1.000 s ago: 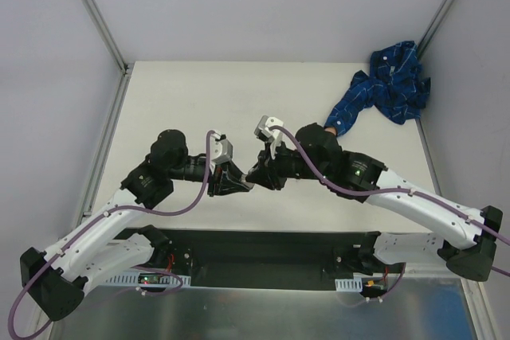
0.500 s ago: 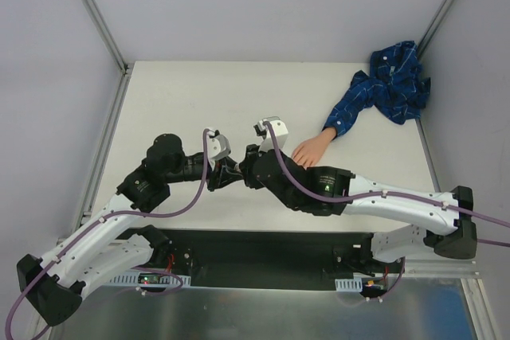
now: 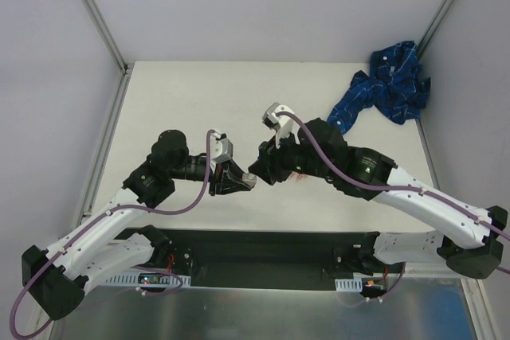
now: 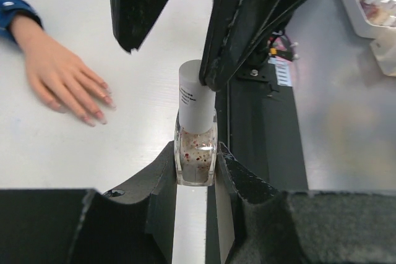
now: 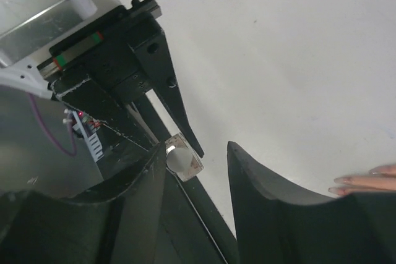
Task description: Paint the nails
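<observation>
My left tool [image 4: 196, 164] pinches the bottle [image 4: 195, 153]. My right tool [image 5: 197, 153] stands spread about its cap [image 4: 197, 94] (one finger [image 4: 260, 10] touching it). The nails [image 4: 99, 106] lie nearby on the tabletop [image 4: 93, 153].

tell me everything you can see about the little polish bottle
The polish bottle is small and made of clear glass, with red and pink flecks in its clear contents. Its tall white cylindrical cap is on and carries tiny print. It is held roughly on its side, its glass sides clamped between the fingers of the left gripper, near the front edge of the table. The right gripper straddles the cap with jaws open; one finger looks to touch the cap, the other stands clear.
</observation>
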